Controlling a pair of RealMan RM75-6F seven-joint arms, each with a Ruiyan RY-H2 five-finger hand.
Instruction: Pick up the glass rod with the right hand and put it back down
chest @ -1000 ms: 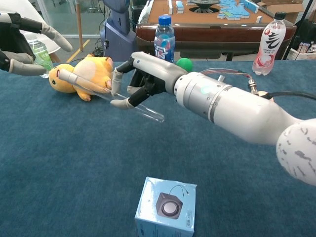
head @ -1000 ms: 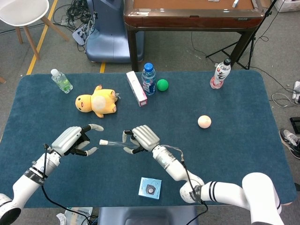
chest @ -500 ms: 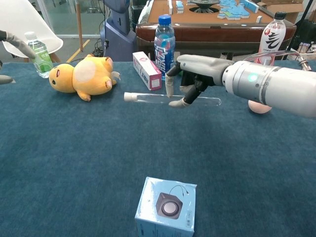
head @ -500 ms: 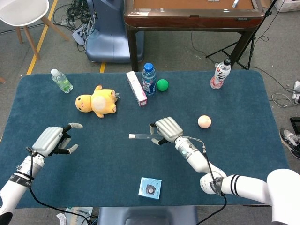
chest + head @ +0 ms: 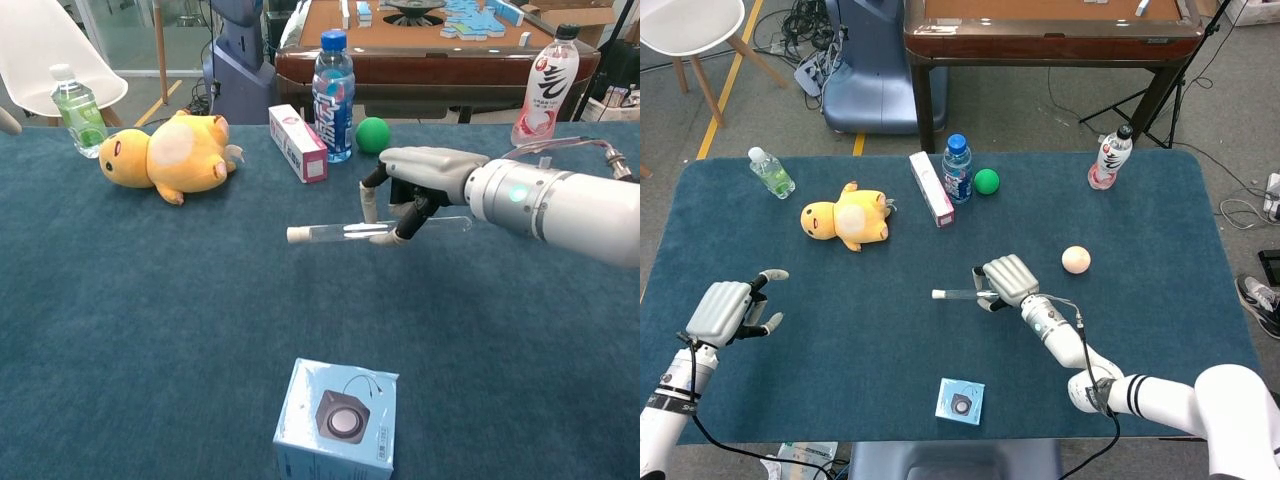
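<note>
The clear glass rod (image 5: pixel 340 232) with a white cap at its left end lies level above the blue table, pinched by my right hand (image 5: pixel 420 180). In the head view the glass rod (image 5: pixel 958 294) sticks out leftward from the right hand (image 5: pixel 1008 280) near the table's middle. My left hand (image 5: pixel 725 308) hovers near the table's front left edge, fingers apart, holding nothing. The chest view shows only a fingertip of the left hand.
A yellow plush toy (image 5: pixel 848 217), a small green-liquid bottle (image 5: pixel 771 172), a pink box (image 5: pixel 931 189), a blue water bottle (image 5: pixel 957 169) and a green ball (image 5: pixel 986 181) stand at the back. A peach ball (image 5: pixel 1075 260) lies right of my right hand. A blue speaker box (image 5: pixel 960 401) sits near the front edge.
My right hand has carried the rod rightward, turning it level. My left hand has drawn back to the left and toward the front edge, almost out of the chest view.
</note>
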